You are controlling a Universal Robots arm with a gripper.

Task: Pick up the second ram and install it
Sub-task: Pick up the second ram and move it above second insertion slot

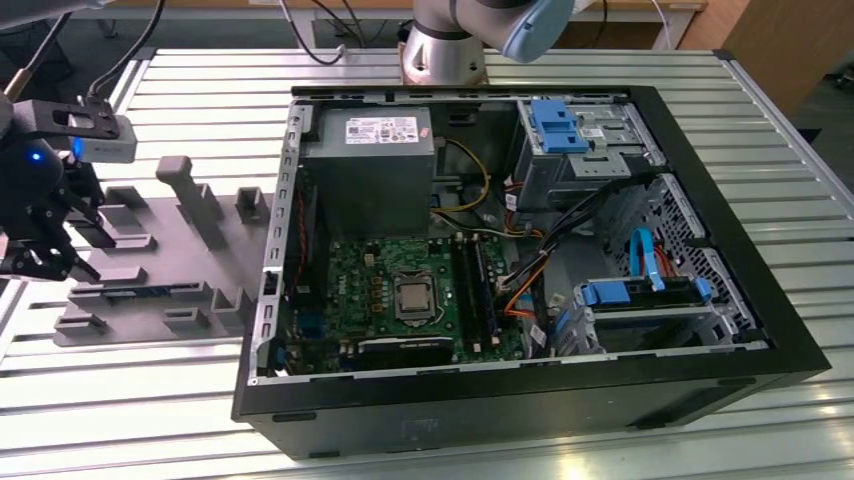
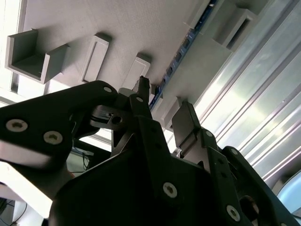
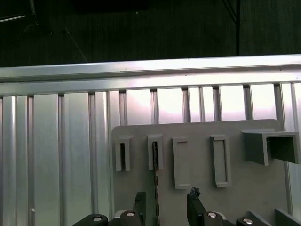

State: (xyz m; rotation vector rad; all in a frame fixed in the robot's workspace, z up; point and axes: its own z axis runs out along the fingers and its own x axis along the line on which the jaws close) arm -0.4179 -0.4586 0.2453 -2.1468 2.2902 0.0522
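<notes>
Hovering above the second ram (image 3: 155, 174) in grey holder (image 3: 235, 188); pincer (image 3: 166, 194) spread, room either side

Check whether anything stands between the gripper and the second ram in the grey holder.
Nothing visible does. In the first wrist view the gripper is open above the grey holder. The second ram stands on edge in its slot, in line with the gap between the fingers, with no object between.
</notes>
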